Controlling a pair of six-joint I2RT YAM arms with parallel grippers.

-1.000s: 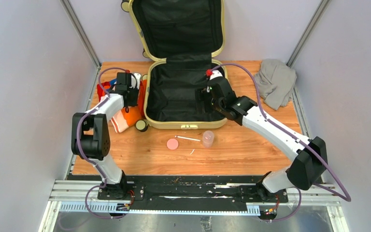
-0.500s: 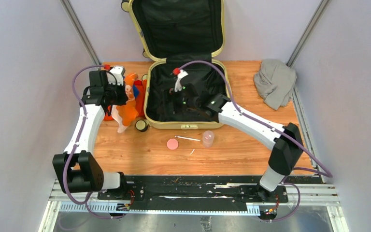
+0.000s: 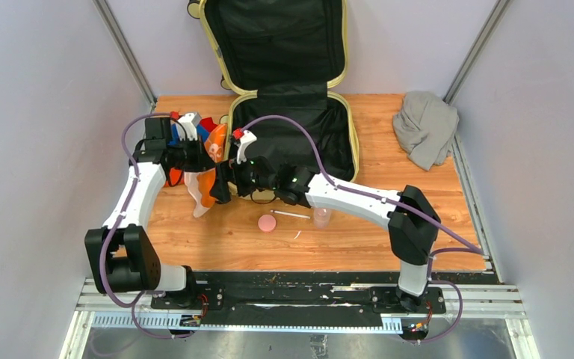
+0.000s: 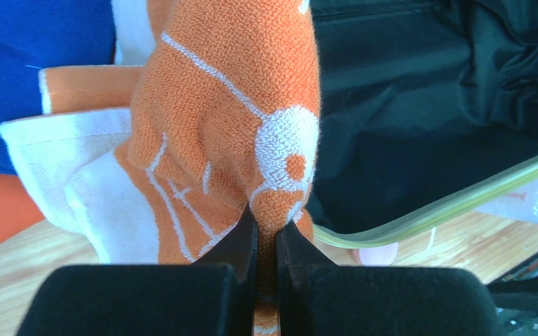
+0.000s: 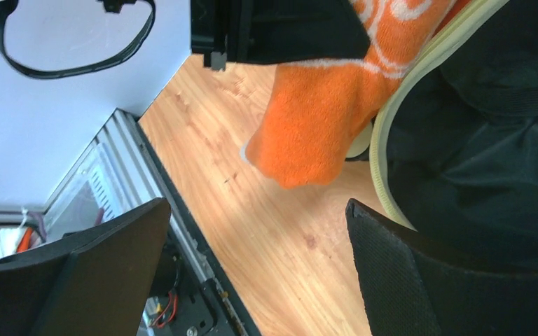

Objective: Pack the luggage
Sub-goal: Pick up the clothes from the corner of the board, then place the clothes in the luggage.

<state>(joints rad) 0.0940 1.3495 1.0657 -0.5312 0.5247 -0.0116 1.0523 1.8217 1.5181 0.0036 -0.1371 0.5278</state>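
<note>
Orange-and-white towelling is the centre of this moment.

Overhead view: the luggage lies open at the back of the wooden table, its lid propped against the rear wall and its black lining showing nothing packed. A second ago the right arm reached inside the case. It has since swung out to the case's front left corner, its jaws widening on the way. Over the same second the left arm raised the towel off a pile of orange and blue cloth beside the case. The left gripper and right gripper now sit close together at the towel. That looks like a handover or a two-handed carry into the case, so packing has probably only just begun. A grey cloth lies well apart at the far right.

Left wrist view: the left gripper is pressed tight on a fold of the towel, which hangs in front of the case's pale yellow rim.

Right wrist view: the right gripper is spread wide and holds nothing. Only bare wood shows between its fingers. The towel's lower end dangles just ahead of them, beside the case rim.
</note>
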